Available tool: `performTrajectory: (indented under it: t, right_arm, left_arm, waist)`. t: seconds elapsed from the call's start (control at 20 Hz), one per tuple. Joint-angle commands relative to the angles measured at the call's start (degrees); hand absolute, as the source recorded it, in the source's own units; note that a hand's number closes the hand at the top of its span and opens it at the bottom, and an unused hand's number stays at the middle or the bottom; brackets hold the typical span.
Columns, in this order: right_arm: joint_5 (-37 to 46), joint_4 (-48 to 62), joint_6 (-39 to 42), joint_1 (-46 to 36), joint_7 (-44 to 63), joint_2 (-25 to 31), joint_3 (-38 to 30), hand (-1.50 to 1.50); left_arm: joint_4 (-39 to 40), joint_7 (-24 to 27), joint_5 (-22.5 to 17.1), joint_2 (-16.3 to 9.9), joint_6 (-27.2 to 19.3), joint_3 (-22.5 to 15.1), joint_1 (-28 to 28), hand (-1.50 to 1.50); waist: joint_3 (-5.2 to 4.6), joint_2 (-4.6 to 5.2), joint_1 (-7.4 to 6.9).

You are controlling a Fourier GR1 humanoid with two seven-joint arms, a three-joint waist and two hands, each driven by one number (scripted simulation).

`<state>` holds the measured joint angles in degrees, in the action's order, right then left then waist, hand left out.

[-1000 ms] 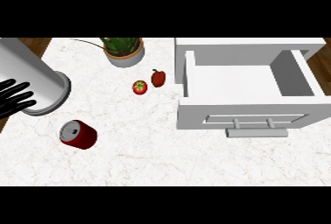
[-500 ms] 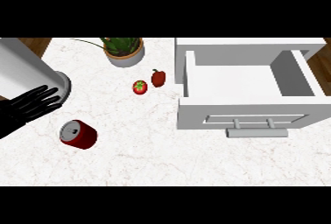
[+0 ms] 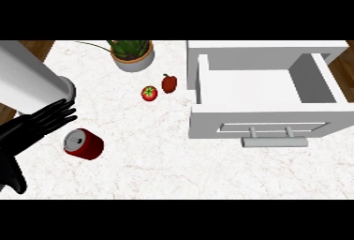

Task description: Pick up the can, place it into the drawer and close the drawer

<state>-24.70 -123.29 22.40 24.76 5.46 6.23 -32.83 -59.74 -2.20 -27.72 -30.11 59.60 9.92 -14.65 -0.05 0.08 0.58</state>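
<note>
The can [image 3: 84, 144] is standing upright on the marble counter [image 3: 159, 164], silver lid facing up, just right of the left hand [image 3: 38, 124], whose fingers are spreading straight and apart, gripping nothing. The right hand is not showing. Farther off, the drawer [image 3: 266, 89] is standing open, well apart to the right; tomato [image 3: 149, 93], pepper [image 3: 169, 83] and potted plant [image 3: 133, 55] are sitting beyond.

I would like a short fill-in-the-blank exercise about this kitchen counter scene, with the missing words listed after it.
1. The red can stands on its ____ on the counter.
2. The white drawer stands ____.
3. The tomato sits beside a red ____.
4. The left hand is ____, its fingers stretched toward the can.

Missing words: base; open; pepper; open
</note>
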Motion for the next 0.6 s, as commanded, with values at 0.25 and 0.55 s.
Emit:
performTrajectory:
  t: [0.25,0.55]
  right_arm:
    - [-5.09,1.26,1.3,-2.83,3.92,4.59,-4.74,-1.5]
    - [1.89,-5.78,3.03,1.9,1.24,-5.73,1.31,-1.5]
  left_arm:
    - [15.8,20.14,20.22,1.04,1.0,2.74,-4.89,-1.5]
    - [23.95,26.2,27.31,1.85,-3.68,-0.28,-9.39,-1.5]
  waist:
    - [-0.13,0.33,0.75]
    - [-0.14,0.37,1.2]
